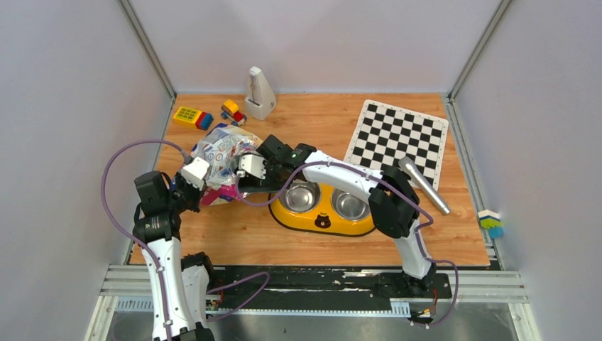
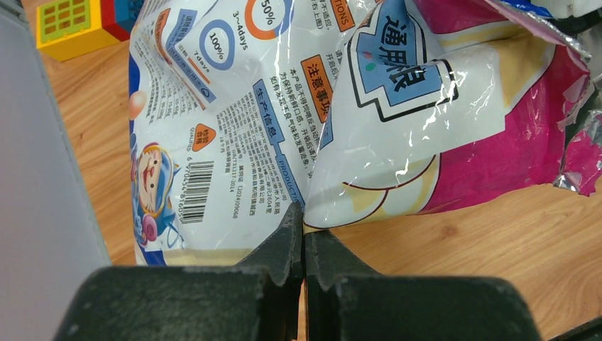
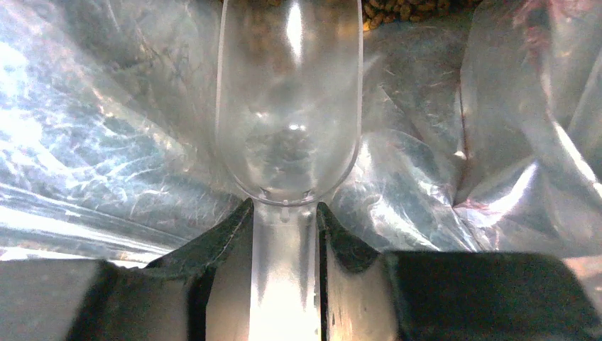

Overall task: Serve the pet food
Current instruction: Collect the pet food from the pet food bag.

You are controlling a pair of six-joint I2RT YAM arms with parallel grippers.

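The glossy cat food bag lies on its side at the left of the table, its open mouth facing right. My left gripper is shut on the bag's lower edge; in the left wrist view the jaws pinch a fold of the printed bag. My right gripper is at the bag's mouth, shut on the handle of the clear plastic scoop. In the right wrist view the gripper holds the scoop inside the silver lining, and the scoop looks empty. Brown kibble shows just beyond the scoop's tip.
The yellow double-bowl feeder stands right of the bag, both steel bowls looking empty. A checkerboard and a silver cylinder lie at the right. Toy bricks and a white metronome-like object stand at the back.
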